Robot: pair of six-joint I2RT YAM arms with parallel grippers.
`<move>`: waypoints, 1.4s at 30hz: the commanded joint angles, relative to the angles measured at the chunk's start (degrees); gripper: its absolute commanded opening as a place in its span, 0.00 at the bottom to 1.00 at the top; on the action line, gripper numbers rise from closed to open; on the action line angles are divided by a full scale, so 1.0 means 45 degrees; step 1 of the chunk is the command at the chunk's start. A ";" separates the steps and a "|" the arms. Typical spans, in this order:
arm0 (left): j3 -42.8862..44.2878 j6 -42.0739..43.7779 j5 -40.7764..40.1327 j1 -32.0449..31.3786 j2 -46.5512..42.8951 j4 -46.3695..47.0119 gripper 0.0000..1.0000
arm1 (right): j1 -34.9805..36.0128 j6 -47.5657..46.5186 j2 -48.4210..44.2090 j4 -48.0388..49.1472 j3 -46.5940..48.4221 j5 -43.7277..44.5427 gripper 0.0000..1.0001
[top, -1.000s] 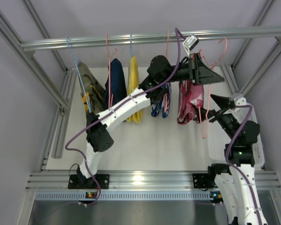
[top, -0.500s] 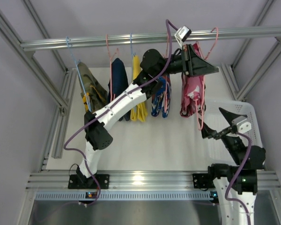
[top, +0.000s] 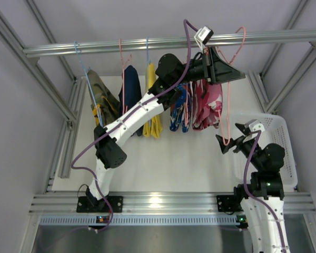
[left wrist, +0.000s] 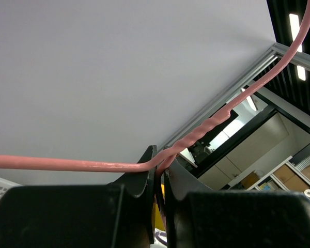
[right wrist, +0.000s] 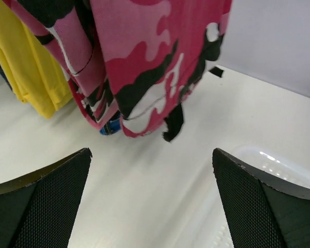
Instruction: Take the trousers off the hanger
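The red-pink camouflage trousers [top: 208,105] hang on a pink wire hanger [top: 236,48] up by the top rail. My left gripper [top: 222,69] is shut on that hanger's wire, just under its twisted neck [left wrist: 206,129]; the wire runs out between the jaws [left wrist: 158,164]. The blue printed trousers [top: 179,108] hang on the neighbouring hanger to the left. My right gripper [top: 229,141] is open, below and to the right of the red-pink trousers, touching nothing. In the right wrist view the red-pink trousers [right wrist: 144,62] hang above and beyond the wide-open right gripper [right wrist: 151,157].
More garments hang along the rail [top: 147,45]: yellow [top: 151,100], dark navy [top: 130,95], olive camouflage [top: 101,97]. A white basket [top: 276,153] stands at the right, beside my right arm. Aluminium frame posts bound both sides.
The left gripper has carried the hanger and the red-pink trousers up and to the left. The right arm has drawn back from the trousers, down toward the basket, and its gripper stays open.
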 commanded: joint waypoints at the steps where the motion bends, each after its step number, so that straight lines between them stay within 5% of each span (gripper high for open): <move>1: 0.1015 0.0502 -0.0221 -0.0060 -0.1078 0.2366 0.00 | 0.0132 0.0835 0.0518 0.3061 -0.0321 -0.1356 0.99; 9: 0.1113 0.0307 -0.0299 -0.0197 -0.0980 0.2503 0.00 | 0.0287 0.1774 0.2274 0.5719 -0.0653 -0.1084 0.99; 17: 0.1288 0.0189 -0.0319 -0.0431 -0.0941 0.2620 0.00 | 0.1186 0.0603 0.3468 0.6911 -0.0576 0.0381 1.00; 25: 0.1328 0.0268 -0.0240 -0.0412 -0.0863 0.2659 0.00 | 0.1225 -0.0997 0.2260 0.4554 -0.0381 -0.0654 0.99; 29: 0.1580 0.0365 -0.0201 -0.0121 -0.0824 0.2874 0.00 | 0.1206 -0.0415 0.1324 0.2989 -0.0166 0.0690 0.99; 42: 0.1855 0.0131 -0.0143 0.0252 -0.1117 0.2777 0.00 | 0.1206 0.0055 0.1788 0.3904 -0.0713 0.0675 1.00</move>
